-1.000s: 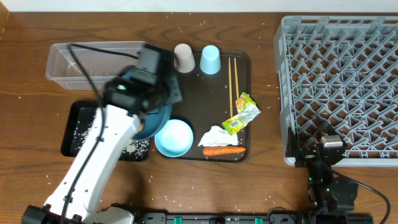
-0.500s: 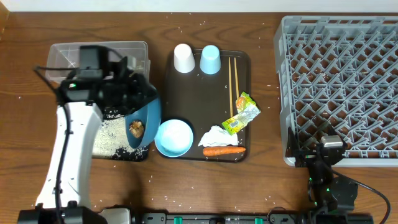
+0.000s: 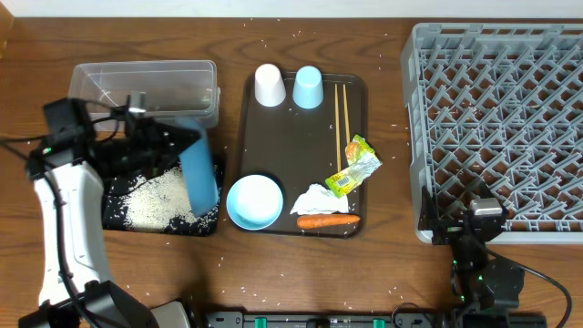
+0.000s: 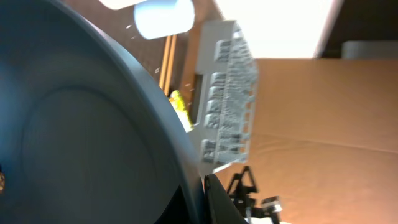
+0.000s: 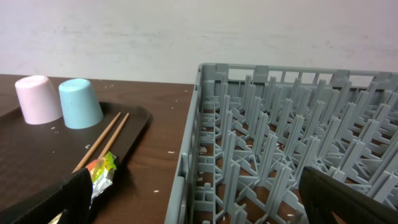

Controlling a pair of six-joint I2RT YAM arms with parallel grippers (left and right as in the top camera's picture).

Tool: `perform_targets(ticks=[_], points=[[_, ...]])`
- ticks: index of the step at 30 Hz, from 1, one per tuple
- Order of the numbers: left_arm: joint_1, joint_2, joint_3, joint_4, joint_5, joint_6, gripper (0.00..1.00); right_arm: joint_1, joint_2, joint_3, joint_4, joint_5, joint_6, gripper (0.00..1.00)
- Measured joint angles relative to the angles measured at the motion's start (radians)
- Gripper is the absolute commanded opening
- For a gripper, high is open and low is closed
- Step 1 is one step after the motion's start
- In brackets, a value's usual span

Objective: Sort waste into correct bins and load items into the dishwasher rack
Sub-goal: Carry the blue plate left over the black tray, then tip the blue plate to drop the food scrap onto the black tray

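Standing seemingly edgewise, round plate (image 3: 199,173) above granular rice (image 3: 150,196)

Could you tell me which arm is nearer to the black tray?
Left. The left arm reaches over the black tray, jaws shut on the dark blue plate tilted above it; the right arm rests far across the table beside the dishwasher rack.

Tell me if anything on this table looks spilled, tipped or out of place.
The blue plate stands nearly on edge over the black tray, held by the left gripper rather than lying flat. Rice is heaped in that tray, and stray grains dot the wooden table all around.
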Motion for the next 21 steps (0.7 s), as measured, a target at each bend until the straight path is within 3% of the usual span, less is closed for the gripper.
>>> perform_targets(ticks=[10, 21], points=[[0.179, 0.0, -0.089, -0.004, 0.107, 0.051, 0.06, 0.0, 0.0, 0.0, 0.0, 0.0, 0.0, 0.99], [0.248, 0.0, -0.125, -0.008, 0.145, 0.088, 0.06, 0.0, 0.0, 0.0, 0.0, 0.0, 0.0, 0.99]])
